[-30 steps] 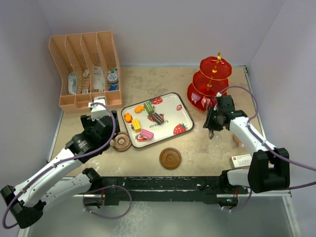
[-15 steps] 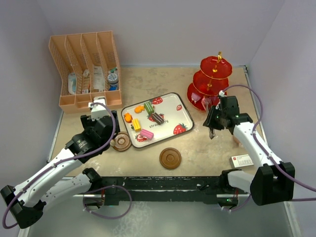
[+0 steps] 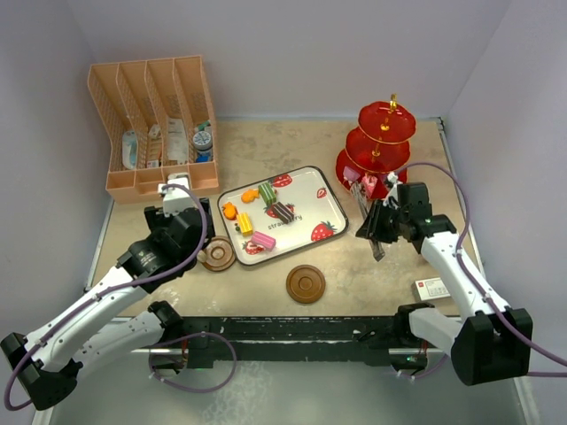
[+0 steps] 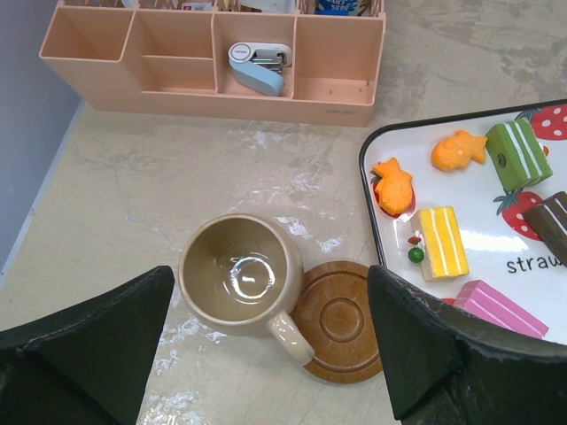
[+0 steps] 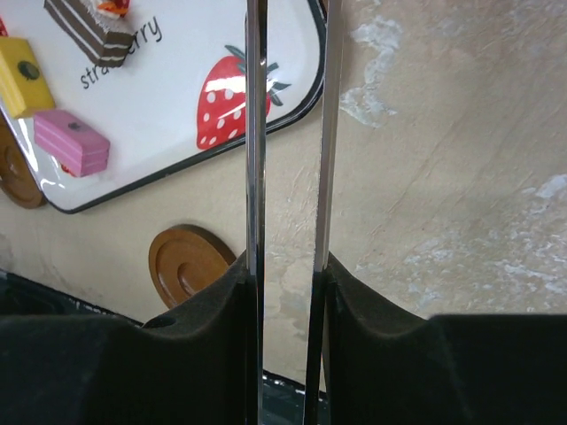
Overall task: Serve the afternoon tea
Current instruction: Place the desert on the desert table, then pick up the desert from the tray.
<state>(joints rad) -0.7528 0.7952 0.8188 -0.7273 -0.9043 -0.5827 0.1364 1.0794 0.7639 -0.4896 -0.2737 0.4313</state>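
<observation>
Mid cake-serving, our right hand (image 5: 288, 274) clamped on the metal tongs (image 5: 255, 133), we must next fetch the pink toy cake (image 5: 74, 142) to its left; our left hand (image 4: 266, 292) gapes above the tan mug (image 4: 235, 279).

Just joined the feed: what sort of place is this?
Likely a lab bench staged for pretend tea: toy cakes on a strawberry tray, a red three-tier stand, plain walls boxing the tabletop.

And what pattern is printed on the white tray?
Red strawberries with green leaves on the white tray, best seen in the right wrist view.
</observation>
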